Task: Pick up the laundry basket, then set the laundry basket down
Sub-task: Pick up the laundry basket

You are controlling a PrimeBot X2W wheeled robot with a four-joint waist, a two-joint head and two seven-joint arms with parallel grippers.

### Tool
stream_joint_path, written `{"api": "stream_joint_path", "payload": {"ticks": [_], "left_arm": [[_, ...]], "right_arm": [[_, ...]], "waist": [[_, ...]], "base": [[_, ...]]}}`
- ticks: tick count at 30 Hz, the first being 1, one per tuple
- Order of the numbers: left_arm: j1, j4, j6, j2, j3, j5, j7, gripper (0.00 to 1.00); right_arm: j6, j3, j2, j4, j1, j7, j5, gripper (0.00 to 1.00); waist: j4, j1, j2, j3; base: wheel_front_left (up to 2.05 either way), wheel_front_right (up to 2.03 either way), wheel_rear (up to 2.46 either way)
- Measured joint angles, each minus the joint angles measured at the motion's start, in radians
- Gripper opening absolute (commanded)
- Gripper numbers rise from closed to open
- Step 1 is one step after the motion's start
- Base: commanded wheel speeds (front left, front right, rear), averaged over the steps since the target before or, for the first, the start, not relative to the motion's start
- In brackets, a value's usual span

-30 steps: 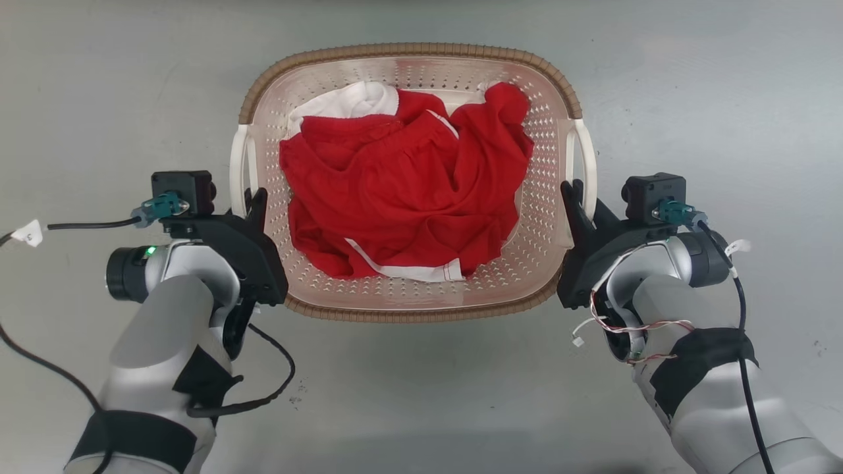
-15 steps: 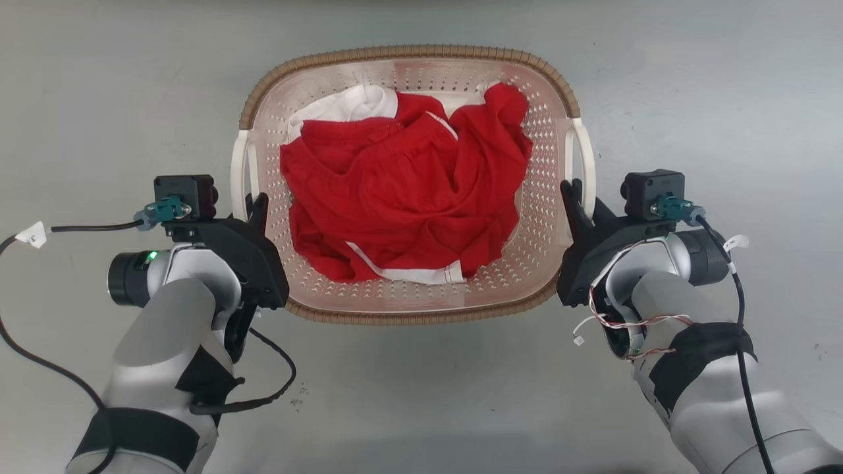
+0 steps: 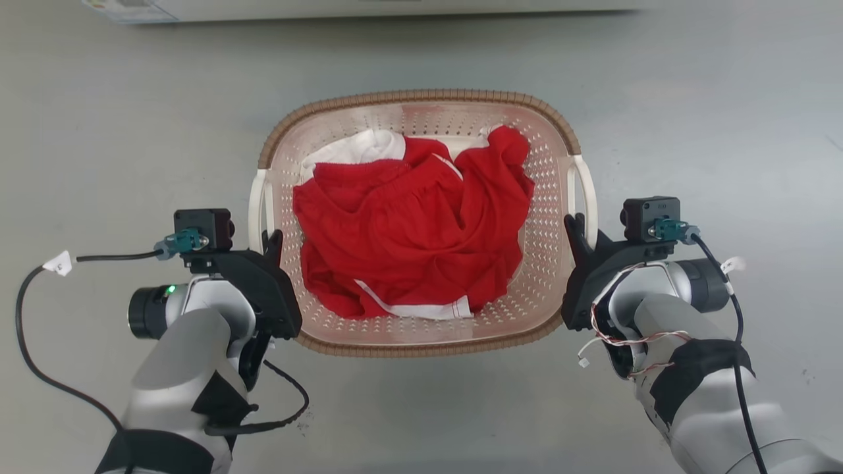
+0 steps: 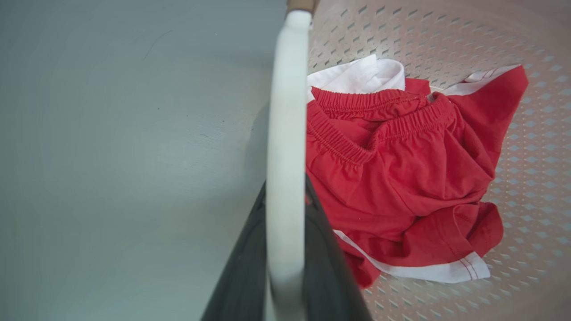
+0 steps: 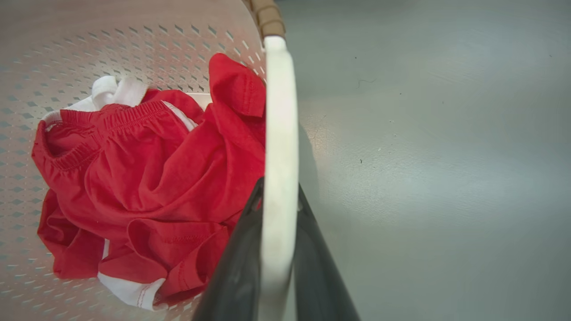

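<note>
The laundry basket (image 3: pixel 421 99) is cream with perforated walls and a brown woven-look rim, and sits mid-view over the grey floor, holding red and white clothes (image 3: pixel 415 230). My left gripper (image 3: pixel 269 240) is shut on the basket's white left handle (image 3: pixel 255 204). In the left wrist view that handle (image 4: pixel 285 111) runs between my dark fingers (image 4: pixel 243 267). My right gripper (image 3: pixel 579 227) is shut on the white right handle (image 3: pixel 588 191), which the right wrist view shows as a handle (image 5: pixel 279 111) clamped between the fingers (image 5: pixel 319 267). Whether the basket touches the floor I cannot tell.
Grey floor (image 3: pixel 724 118) surrounds the basket on all sides. A pale appliance edge (image 3: pixel 369 8) runs along the top of the head view. Loose black cables (image 3: pixel 39 309) trail from my left arm and wires (image 3: pixel 625 332) hang from my right wrist.
The whole head picture has shifted: basket and grippers now show lower and slightly smaller, and a pale edge has come in at the top. Both grippers keep their hold on the handles.
</note>
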Motion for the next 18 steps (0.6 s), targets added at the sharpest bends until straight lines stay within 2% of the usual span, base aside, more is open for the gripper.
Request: {"api": "stream_joint_path", "payload": {"ticks": [18], "left_arm": [[0.106,0.023,-0.002,-0.022,-0.005,-0.024,0.021,0.0]], "right_arm": [[0.026,0.021,0.014,0.085,0.079,0.035,0.049,0.0]], "waist": [[0.01,-0.0001,0.0,-0.181]], "base": [[0.0,0.0,0.0]]}}
